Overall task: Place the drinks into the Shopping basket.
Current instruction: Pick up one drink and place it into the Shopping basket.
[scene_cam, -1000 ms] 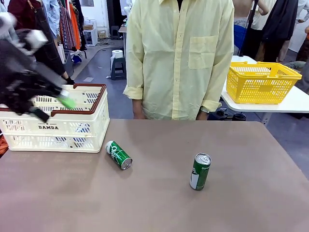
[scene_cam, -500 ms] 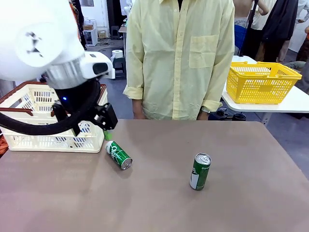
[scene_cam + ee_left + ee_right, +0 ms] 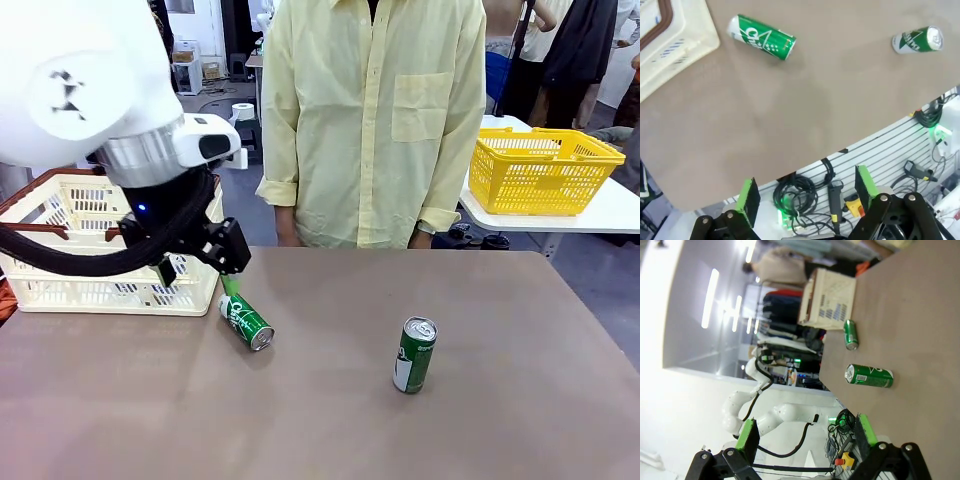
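Left claw (image 3: 806, 190): open, fingers spread wide, nothing between the pads. In the front view it hangs over the table (image 3: 330, 420) at the right front corner of the basket (image 3: 100, 297), with one green pad high above the table, well clear of the lying can (image 3: 246, 321). That pad is not touching the can.

Right claw (image 3: 806, 431): open and empty. Its wrist view looks along the table toward both cans and the basket.

Lying can: green, on its side on the table, just beside the basket's right front corner, silver top facing the robot.

Upright can (image 3: 415, 354): green, standing on the table right of centre, well apart from the lying can.

Basket: at the table's far left corner. Its contents cannot be determined.

A person (image 3: 375, 120) stands at the far edge. A yellow basket (image 3: 540, 175) sits on a separate table behind.
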{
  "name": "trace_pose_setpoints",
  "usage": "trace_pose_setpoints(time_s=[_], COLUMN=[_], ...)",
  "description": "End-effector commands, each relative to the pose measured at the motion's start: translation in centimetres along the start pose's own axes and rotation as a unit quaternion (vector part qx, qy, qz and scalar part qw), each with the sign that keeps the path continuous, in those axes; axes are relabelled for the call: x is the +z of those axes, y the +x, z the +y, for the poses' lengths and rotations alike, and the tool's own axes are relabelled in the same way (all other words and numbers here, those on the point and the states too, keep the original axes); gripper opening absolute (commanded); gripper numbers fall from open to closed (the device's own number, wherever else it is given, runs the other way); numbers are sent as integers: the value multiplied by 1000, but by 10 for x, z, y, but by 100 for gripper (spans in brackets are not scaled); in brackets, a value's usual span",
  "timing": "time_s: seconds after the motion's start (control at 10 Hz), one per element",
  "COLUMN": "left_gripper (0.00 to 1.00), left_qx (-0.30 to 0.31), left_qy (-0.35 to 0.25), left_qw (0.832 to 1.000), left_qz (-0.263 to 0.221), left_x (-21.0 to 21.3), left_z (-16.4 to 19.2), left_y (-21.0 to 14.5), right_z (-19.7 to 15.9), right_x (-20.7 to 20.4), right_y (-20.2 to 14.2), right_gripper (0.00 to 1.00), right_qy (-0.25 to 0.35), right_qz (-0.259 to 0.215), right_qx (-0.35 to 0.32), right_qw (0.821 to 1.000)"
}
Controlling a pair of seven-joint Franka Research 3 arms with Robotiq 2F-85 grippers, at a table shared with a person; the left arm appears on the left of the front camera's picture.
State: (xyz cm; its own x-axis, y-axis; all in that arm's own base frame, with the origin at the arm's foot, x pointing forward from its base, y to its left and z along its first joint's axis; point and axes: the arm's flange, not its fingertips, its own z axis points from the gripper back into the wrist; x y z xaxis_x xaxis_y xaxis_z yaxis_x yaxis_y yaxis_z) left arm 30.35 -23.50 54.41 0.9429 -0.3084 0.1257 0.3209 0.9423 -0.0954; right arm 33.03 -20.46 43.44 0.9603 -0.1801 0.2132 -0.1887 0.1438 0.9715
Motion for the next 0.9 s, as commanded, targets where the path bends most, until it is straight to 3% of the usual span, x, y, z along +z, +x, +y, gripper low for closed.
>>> trace_pose_setpoints(time_s=[0.0, 0.4, 0.8], left_gripper=[100, 100, 100], left_qx=[16, 125, 149], left_qy=[1, 41, 72], left_qw=[1000, 991, 986], left_qz=[24, -15, -6], left_x=[-35, -100, -157], left_z=[-17, -15, 10], left_y=[46, 102, 135], right_z=[6, 6, 6], right_x=[-1, -1, -1], right_y=[2, 2, 2], right_gripper=[100, 100, 100], right_qy=[4, 4, 4], right_qz=[-4, -4, -4], right_qx=[-8, -8, -8], right_qw=[1000, 1000, 1000])
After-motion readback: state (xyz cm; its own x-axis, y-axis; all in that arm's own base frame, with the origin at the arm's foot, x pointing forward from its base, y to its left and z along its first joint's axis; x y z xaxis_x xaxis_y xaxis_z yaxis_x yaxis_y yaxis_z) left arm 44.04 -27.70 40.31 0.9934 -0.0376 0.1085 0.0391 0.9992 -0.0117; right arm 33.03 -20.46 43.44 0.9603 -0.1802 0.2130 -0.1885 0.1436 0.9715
